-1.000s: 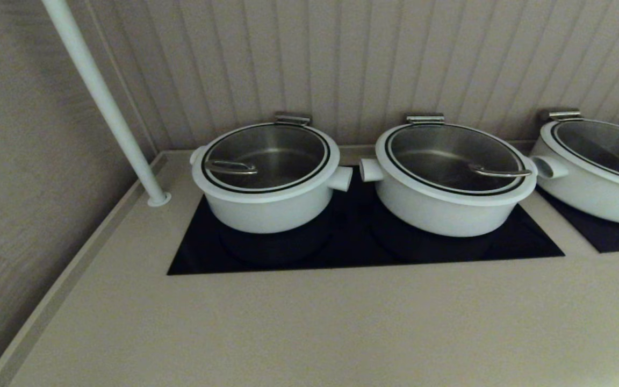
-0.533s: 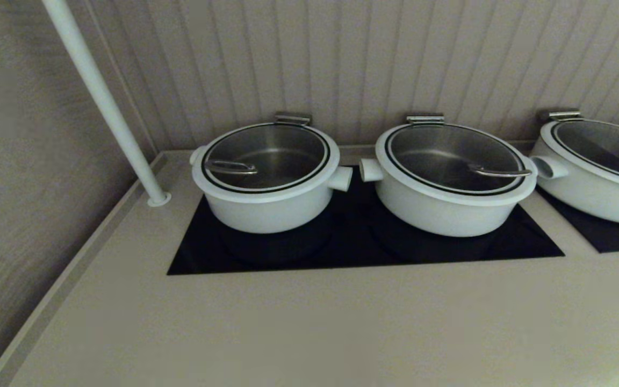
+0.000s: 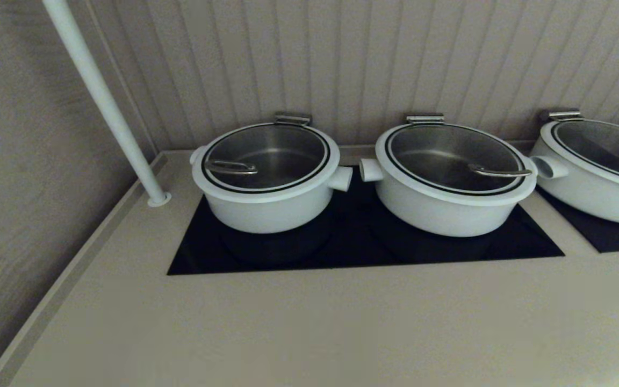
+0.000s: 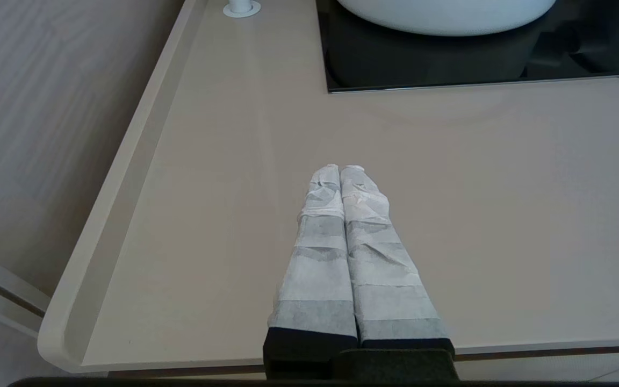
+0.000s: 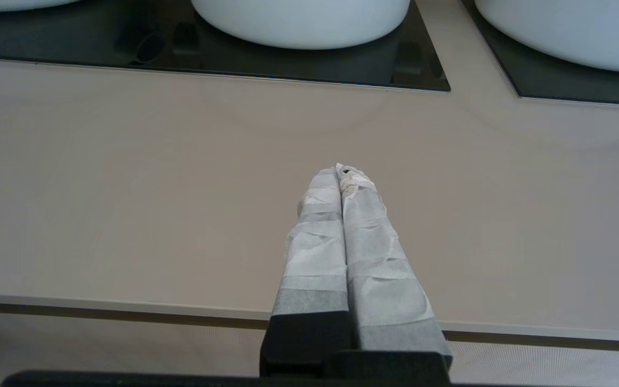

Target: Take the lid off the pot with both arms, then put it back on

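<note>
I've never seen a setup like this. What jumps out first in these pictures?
Three white pots with glass lids stand in a row on black cooktop panels against the wall; the pot on the left is much like the others, with its lid on. A white pole rises from the counter's left corner. Nearer the front edge, the left claw and right claw, wrapped in white tape, are shut above bare counter.
</note>
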### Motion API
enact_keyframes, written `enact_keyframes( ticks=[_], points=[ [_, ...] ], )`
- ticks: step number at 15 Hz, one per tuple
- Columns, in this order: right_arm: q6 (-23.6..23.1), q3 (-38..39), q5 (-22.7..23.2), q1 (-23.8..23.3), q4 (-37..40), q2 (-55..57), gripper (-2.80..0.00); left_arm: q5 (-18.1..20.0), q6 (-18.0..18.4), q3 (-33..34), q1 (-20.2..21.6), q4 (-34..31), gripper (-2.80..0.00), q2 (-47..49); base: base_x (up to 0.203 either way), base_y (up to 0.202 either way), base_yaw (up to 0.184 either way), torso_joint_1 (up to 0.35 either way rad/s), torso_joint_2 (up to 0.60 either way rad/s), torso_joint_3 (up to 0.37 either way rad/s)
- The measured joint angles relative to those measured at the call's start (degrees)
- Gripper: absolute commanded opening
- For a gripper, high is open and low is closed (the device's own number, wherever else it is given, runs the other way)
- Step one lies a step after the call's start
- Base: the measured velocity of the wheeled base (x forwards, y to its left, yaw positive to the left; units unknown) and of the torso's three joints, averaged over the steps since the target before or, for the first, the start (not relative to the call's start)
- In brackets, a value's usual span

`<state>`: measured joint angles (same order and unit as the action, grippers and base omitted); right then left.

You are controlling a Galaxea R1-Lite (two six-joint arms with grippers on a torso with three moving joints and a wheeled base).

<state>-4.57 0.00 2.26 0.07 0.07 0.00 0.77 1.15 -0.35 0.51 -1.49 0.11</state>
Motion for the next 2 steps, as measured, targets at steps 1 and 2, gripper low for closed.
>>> enact_keyframes(
  ticks=[1, 2],
  points=[
    [0.0, 0.0, 0.0, 0.0, 0.0, 0.0, -2.8, 0.0, 0.0, 0.0, 0.0, 0.0, -2.8, 0.0, 0.0, 0.0, 0.0, 0.0, 0.0, 0.0],
    [0.0, 0.0, 0.0, 0.0, 0.0, 0.0, -2.8, 0.0, 0.0, 0.0, 0.0, 0.0, -2.8, 0.0, 0.0, 0.0, 0.0, 0.0, 0.0, 0.0]
  ],
)
